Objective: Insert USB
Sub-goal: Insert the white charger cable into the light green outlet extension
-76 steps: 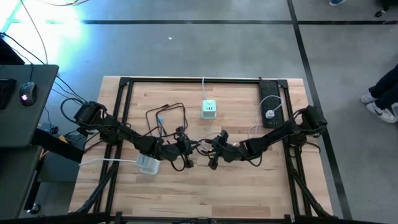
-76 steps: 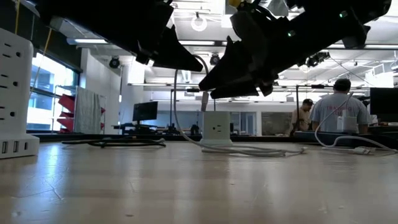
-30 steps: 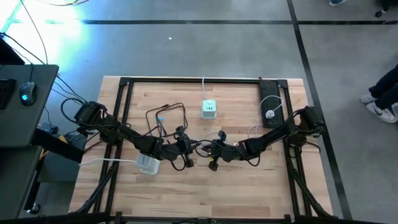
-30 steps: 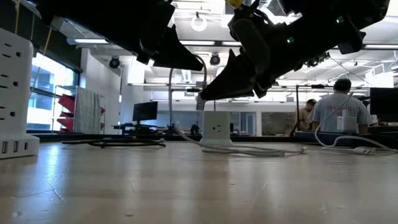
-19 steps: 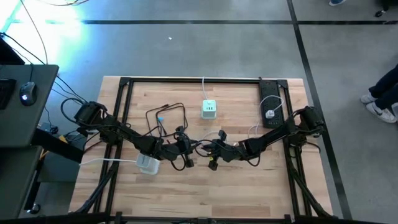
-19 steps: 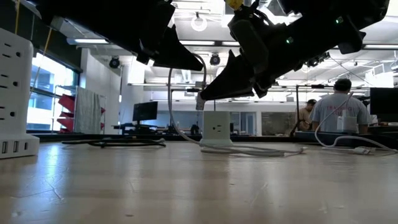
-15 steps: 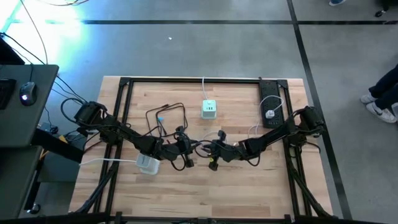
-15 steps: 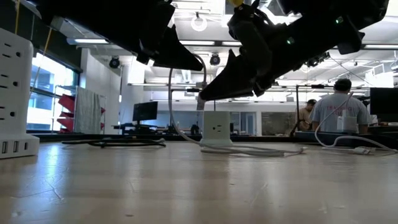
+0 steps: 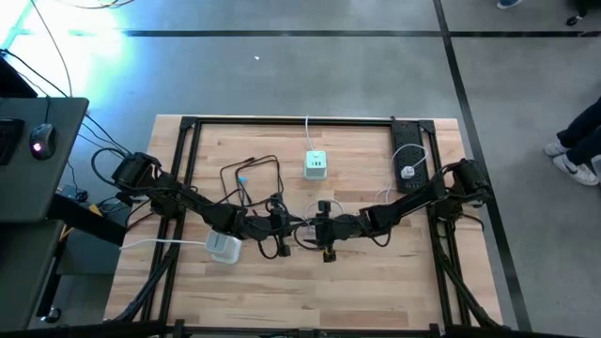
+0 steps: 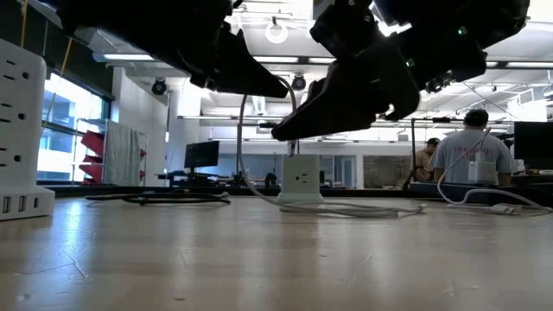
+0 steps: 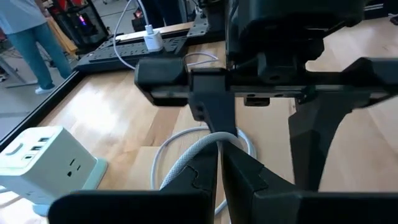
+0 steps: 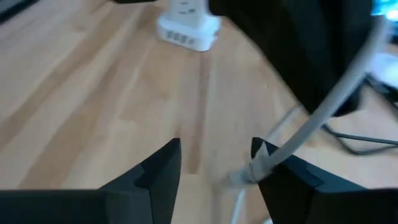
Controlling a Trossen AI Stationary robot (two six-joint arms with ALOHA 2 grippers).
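USB cable (image 11: 186, 163) pinched by left hand (image 11: 219, 177), right hand (image 12: 214, 163) open

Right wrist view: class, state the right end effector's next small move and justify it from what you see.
Probably ease sideways and close on the white cable. The right end effector is open with the cable's end beside one finger, while the left end effector is shut on the cable.

Right pincer (image 9: 317, 228) is dipping slightly toward the worktop (image 9: 376, 282) beside the left pincer (image 9: 286, 228); the two are now nearly touching. Its wrist is rotating, sitting more crosswise in the high view. In the low view it is dropping slightly beside the white cable (image 10: 244, 147).
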